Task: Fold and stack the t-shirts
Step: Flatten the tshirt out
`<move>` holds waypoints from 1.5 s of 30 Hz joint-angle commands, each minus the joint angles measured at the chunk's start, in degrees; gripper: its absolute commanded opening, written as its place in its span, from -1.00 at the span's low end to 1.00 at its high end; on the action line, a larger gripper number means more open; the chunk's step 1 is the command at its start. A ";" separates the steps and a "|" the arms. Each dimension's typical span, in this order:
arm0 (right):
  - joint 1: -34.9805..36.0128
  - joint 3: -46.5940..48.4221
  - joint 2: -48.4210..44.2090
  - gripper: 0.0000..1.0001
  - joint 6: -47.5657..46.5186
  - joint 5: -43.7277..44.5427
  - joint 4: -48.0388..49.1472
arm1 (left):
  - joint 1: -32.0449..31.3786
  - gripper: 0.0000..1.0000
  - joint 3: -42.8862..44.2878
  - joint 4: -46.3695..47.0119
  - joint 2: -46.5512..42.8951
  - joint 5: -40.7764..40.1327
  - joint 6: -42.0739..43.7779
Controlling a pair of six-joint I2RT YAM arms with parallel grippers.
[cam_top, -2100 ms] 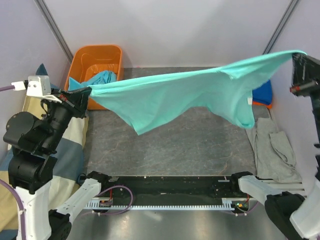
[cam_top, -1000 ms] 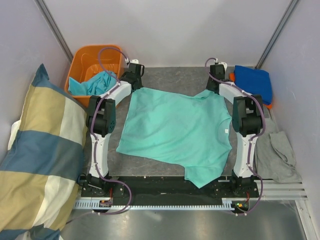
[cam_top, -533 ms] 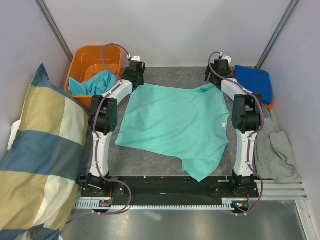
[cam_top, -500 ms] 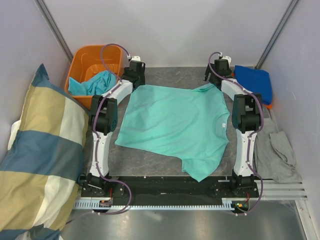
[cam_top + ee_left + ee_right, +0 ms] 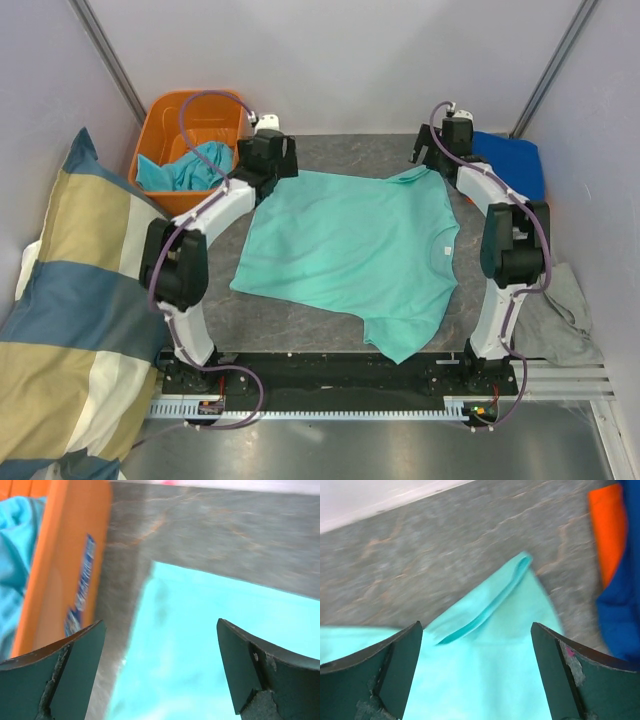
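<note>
Mint-teal cotton covers the middle of the grey marbled worktop [image 5: 340, 148]: the mint-teal t-shirt [image 5: 350, 255] lies spread out flat between the two arms, with one sleeve pointing toward the near edge and a small white neck label showing on its right side. Its far right corner is creased into a narrow fold.

The left pincer [image 5: 160, 625] hangs over the shirt's far left corner with its two dark fingers [image 5: 75, 667] wide apart and nothing between them. Below it are the shirt's edge, a strip of bare worktop and the side wall of the orange bin [image 5: 165, 110], which carries a blue label. A turquoise t-shirt [image 5: 195, 165] sits crumpled inside that bin, at the far left of the worktop.

The right pincer [image 5: 476, 626] is over the far right corner, its fingers likewise spread and gripping nothing, with the creased fold directly beneath the gap. Neither pincer touches the cloth.

Just beside the right pincer, at the far right, the royal blue t-shirt [image 5: 515, 165] lies folded on top of the orange t-shirt [image 5: 606, 535], whose edge shows from under it.

A grey cloth [image 5: 560, 310] lies rumpled on the right, beside the right arm. A big blue-and-cream striped pillow [image 5: 80, 330] rests along the left side, outside the left arm.
</note>
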 commanded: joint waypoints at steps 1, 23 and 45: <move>0.21 -5.65 -4.97 0.96 6.65 -12.60 0.43 | -9.25 1.00 -10.72 3.62 -9.99 -0.75 -5.92; 1.62 -4.87 6.36 0.96 16.06 -20.97 10.90 | -20.71 1.00 -35.26 1.34 -23.89 -2.86 -13.57; 3.46 7.87 14.80 0.96 15.27 -32.46 21.40 | -20.80 1.00 -39.57 -1.21 -28.19 -4.27 -15.85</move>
